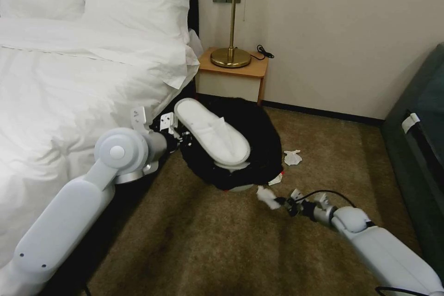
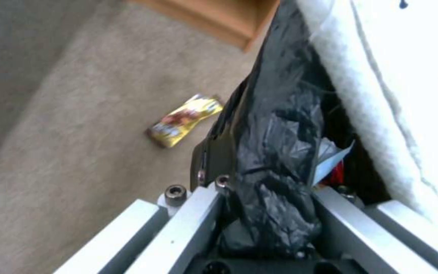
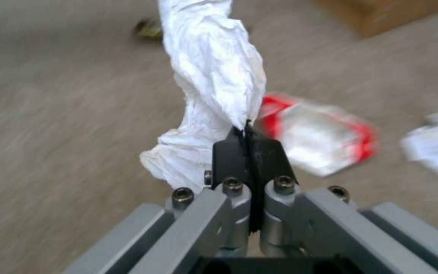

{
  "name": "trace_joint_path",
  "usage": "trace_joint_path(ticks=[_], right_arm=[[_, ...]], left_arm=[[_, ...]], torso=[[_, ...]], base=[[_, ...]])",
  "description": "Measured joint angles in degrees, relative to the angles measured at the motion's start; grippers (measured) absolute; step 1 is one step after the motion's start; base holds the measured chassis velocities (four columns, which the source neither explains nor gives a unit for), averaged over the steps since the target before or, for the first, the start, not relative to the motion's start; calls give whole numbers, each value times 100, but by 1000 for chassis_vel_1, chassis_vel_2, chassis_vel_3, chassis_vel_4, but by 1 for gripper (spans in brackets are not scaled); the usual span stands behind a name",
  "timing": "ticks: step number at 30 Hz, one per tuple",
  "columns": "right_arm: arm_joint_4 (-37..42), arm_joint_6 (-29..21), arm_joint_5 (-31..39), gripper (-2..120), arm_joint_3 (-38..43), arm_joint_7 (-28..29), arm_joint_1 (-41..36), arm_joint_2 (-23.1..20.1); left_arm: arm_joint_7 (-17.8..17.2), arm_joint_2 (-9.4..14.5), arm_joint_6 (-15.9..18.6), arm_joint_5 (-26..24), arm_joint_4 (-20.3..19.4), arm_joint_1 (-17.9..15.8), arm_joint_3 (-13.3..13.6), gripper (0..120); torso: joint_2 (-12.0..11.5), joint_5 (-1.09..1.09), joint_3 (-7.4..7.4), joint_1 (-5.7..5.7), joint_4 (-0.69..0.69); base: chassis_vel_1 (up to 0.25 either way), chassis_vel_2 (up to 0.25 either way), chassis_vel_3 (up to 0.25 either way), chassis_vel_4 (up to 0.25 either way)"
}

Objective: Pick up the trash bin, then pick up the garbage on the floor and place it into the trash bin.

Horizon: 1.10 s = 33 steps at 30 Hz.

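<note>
The trash bin (image 1: pixel 259 148), lined with a black bag, hangs tilted just above the carpet beside the bed. My left gripper (image 1: pixel 178 135) is shut on its left rim, and the left wrist view shows the crinkled bag (image 2: pixel 280 125) pinched in that gripper (image 2: pixel 270 179). A white slipper (image 1: pixel 212 136) lies across the bin's mouth. My right gripper (image 1: pixel 282 201) is low in front of the bin, shut on a crumpled white tissue (image 1: pixel 266 195), which hangs from its tips (image 3: pixel 214 76). Another tissue (image 1: pixel 292 157) and a red wrapper (image 1: pixel 276 179) lie on the carpet, and so does a gold snack packet (image 2: pixel 186 120).
The white bed (image 1: pixel 69 83) fills the left side. A wooden nightstand (image 1: pixel 231 76) with a brass lamp (image 1: pixel 231 23) stands behind the bin. A dark sofa (image 1: pixel 416 148) lines the right edge. Open carpet (image 1: pixel 208 240) lies between my arms.
</note>
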Motion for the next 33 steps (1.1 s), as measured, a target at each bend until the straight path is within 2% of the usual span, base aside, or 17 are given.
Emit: trace_joint_path(ticks=[2,5,7,8,12,14,20,24,31,33], right_arm=[[145,-90,42,0,182,92,-4,-52],[895,-475,514,0,717,362,12,-309],[1128,-589,648,0,832,413,44,-390],[1484,-729,830,0,1002,464,119,-507],[1937,-948,1044,0,1217,529,244,-633],[2518,-1226,1315,0,1363,641,438,-748],[3323,-1614,1757,0,1111,820,834,-827],[4039,-1983,1861,0,865,823,914,-1031],[4559,-2373,1792,0,650,594,911,-1425],[4599,-2396,1774,0,637,570,901,-1453]], left_arm=[[1,45,0,42,-11,84,-5,1],[9,99,1,164,-4,269,25,1],[15,102,0,212,12,305,51,1],[22,89,0,284,45,347,99,1],[27,43,0,334,84,376,150,1],[35,-12,0,376,133,393,234,1],[41,-62,0,385,223,390,303,1],[41,-127,0,449,390,188,478,1],[144,-110,0,820,516,-4,788,1],[147,-116,0,836,522,-12,804,1]], torso=[[0,2,0,0,0],[0,0,0,0,-1],[0,0,0,0,-1],[0,-1,0,0,0],[0,-1,0,0,0],[0,-1,0,0,-1],[0,-1,0,0,2],[0,0,1,0,1],[0,0,1,0,0],[0,-1,0,0,0]], base=[[0,0,0,0],[0,0,0,0],[0,0,0,0],[0,0,0,0],[0,0,0,0],[0,0,0,0],[0,0,0,0],[0,0,0,0],[0,0,0,0],[0,0,0,0]])
